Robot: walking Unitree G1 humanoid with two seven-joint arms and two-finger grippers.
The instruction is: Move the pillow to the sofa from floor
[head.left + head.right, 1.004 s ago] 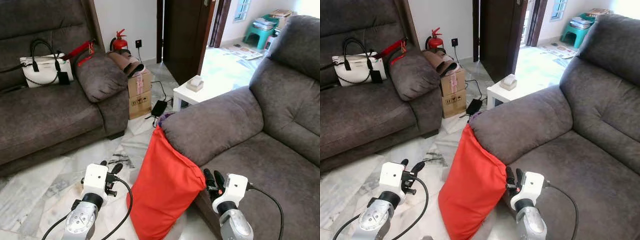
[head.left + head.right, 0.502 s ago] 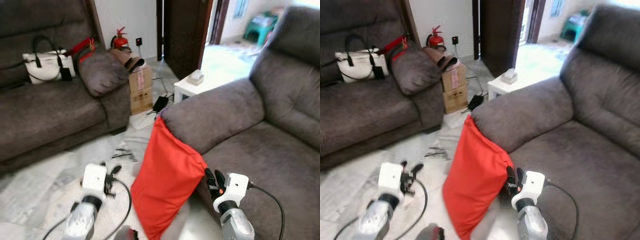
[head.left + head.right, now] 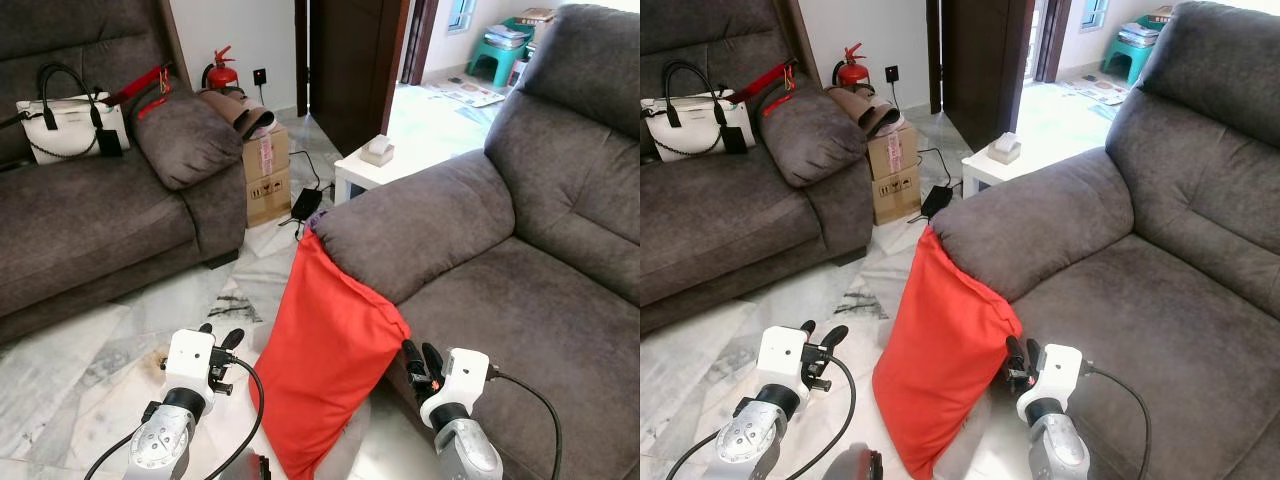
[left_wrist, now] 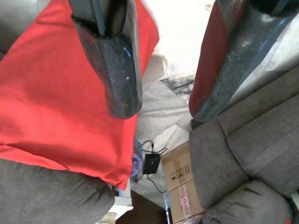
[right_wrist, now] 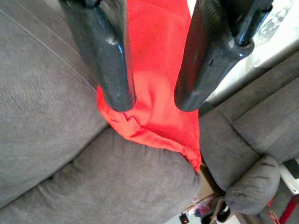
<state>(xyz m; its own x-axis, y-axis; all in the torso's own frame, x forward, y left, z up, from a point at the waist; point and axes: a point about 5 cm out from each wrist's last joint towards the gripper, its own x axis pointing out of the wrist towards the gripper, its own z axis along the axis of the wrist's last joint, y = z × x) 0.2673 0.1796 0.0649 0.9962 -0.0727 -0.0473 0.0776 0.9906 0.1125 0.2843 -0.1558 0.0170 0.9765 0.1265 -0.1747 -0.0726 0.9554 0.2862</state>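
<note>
**Red pillow upright on floor against sofa arm; both grippers spread, nothing held**

Pillow: the red pillow (image 3: 330, 370) stands on end on the marble floor (image 3: 90, 350). It leans against the front of the near armrest of the grey sofa (image 3: 500, 270) on the robot's right. Its top corner is against the front of that armrest; its lower end rests on the floor. It is not on the sofa seat.

Left gripper (image 3: 222, 345): low over the floor, near the pillow's left edge, apart from it. Fingers spread, with floor visible in the gap. In the left wrist view both fingers (image 4: 114, 70) frame the pillow and the floor beyond; no contact with fabric visible.

Right gripper (image 3: 420, 358): just beside the pillow's right edge, in front of the sofa's seat front. Fingers released and parted. In the right wrist view red fabric fills the gap between the fingers (image 5: 105, 60); whether the tips touch the pillow cannot be told.

Surroundings: a second grey sofa (image 3: 100, 220) stands along the left, with a white handbag (image 3: 68, 125) on its seat by the backrest. A cardboard box (image 3: 265, 180) sits on the floor at that sofa's arm end, and a red fire extinguisher (image 3: 222, 72) stands by the wall behind it. A small white table (image 3: 365, 170) stands beyond the right sofa's armrest.
</note>
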